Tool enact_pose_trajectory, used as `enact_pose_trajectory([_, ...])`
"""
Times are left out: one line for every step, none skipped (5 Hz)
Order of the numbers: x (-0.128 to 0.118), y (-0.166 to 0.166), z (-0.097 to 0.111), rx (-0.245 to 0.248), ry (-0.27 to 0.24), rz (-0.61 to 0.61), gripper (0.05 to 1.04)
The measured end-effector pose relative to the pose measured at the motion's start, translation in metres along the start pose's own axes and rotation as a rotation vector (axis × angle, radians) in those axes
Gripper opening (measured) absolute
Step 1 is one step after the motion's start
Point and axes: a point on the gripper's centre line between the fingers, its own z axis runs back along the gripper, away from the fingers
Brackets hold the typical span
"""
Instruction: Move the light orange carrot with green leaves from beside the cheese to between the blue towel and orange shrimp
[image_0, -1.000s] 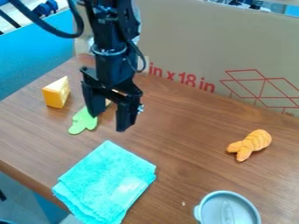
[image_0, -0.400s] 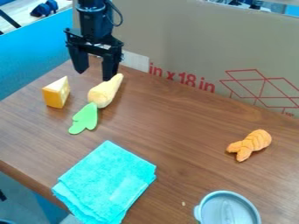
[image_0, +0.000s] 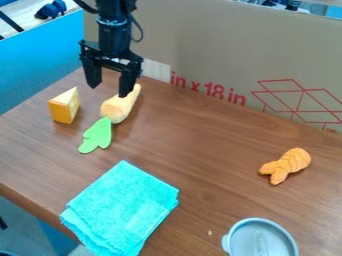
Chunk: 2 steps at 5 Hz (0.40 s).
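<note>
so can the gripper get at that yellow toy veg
Probably yes: the gripper hangs open near the yellow toy vegetable, and nothing lies on it, though the cheese wedge sits close by.

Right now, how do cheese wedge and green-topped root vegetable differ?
The cheese wedge is blocky, the root vegetable rounded and tapering. The cheese wedge is orange with a paler face; the root vegetable is pale yellow with a green top. Both rest on the wooden table.
</note>
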Motion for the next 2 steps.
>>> enact_pose_trajectory([0.010, -0.001, -0.009, -0.021, 0.013, 0.019, 1.001])
enact_pose_trajectory([0.023, -0.001, -0.013, -0.075, 0.015, 0.049, 1.001])
